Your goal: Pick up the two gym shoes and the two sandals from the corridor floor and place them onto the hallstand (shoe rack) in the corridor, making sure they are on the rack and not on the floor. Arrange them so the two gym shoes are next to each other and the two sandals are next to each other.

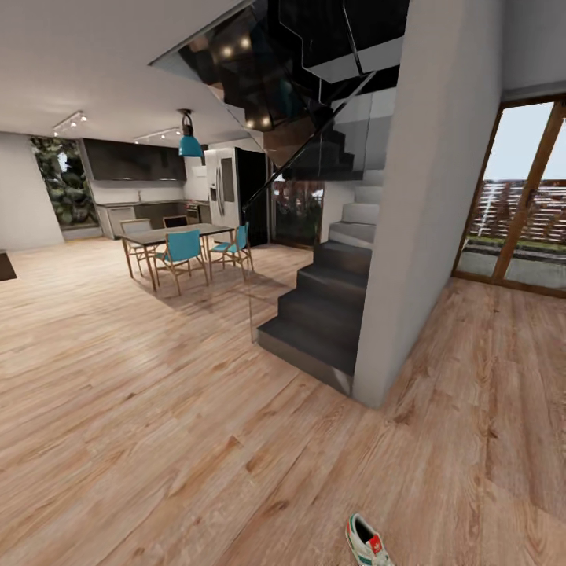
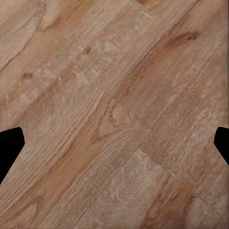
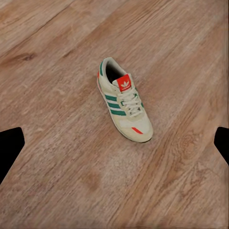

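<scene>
One gym shoe (image 1: 368, 542), white with green stripes and a red tongue tab, lies on the corridor floor (image 1: 196, 440) at the bottom edge of the head view. The same gym shoe (image 3: 125, 101) lies upright on its sole in the right wrist view, some way below my right gripper (image 3: 114, 143), which is open with nothing between its dark fingertips (image 3: 9, 148). My left gripper (image 2: 114, 143) is open too, over bare wood planks (image 2: 114, 86). The sandals and the hallstand are out of view.
A dark staircase (image 1: 330, 314) with a glass side rises ahead, beside a thick grey wall (image 1: 424, 236). A dining table (image 1: 177, 233) with teal chairs stands far left. A wood-framed glass door (image 1: 519, 220) is at the right. Wide open floor lies in front.
</scene>
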### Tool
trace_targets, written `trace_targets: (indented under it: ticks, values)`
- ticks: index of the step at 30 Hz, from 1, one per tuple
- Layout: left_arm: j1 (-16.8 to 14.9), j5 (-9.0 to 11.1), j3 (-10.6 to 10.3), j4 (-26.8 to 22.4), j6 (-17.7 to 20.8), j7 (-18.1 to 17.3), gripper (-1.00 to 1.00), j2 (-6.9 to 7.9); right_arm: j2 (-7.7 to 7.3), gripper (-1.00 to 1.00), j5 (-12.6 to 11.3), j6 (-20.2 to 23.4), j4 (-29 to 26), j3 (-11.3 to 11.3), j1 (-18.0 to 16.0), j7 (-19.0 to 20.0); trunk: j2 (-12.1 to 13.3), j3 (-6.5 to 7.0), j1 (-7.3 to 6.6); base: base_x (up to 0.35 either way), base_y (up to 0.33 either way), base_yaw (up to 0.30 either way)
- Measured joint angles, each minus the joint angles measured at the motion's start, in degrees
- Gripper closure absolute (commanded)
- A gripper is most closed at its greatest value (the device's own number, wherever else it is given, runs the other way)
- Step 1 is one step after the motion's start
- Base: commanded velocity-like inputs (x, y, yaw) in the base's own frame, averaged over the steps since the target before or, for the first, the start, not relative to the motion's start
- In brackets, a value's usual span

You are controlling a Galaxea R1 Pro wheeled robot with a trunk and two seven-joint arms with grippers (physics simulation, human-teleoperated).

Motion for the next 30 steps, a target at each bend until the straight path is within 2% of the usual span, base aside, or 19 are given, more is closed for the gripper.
trace_targets:
  ticks: [24, 30]
  values:
    - [0.0, -0.1, 0.0, 0.0, -0.1, 0.0, -1.0, 0.0, 0.0, -1.0, 0.0, 0.0, 0.0, 0.0, 0.0, 0.0, 0.0, 0.0, 0.0, 0.0, 0.001, -0.274]
    - [0.0, -0.1, 0.0, 0.0, -0.2, 0.0, -1.0, 0.0, 0.0, -1.0, 0.0, 0.0, 0.0, 0.0, 0.0, 0.0, 0.0, 0.0, -0.01, 0.026, 0.113, -0.274]
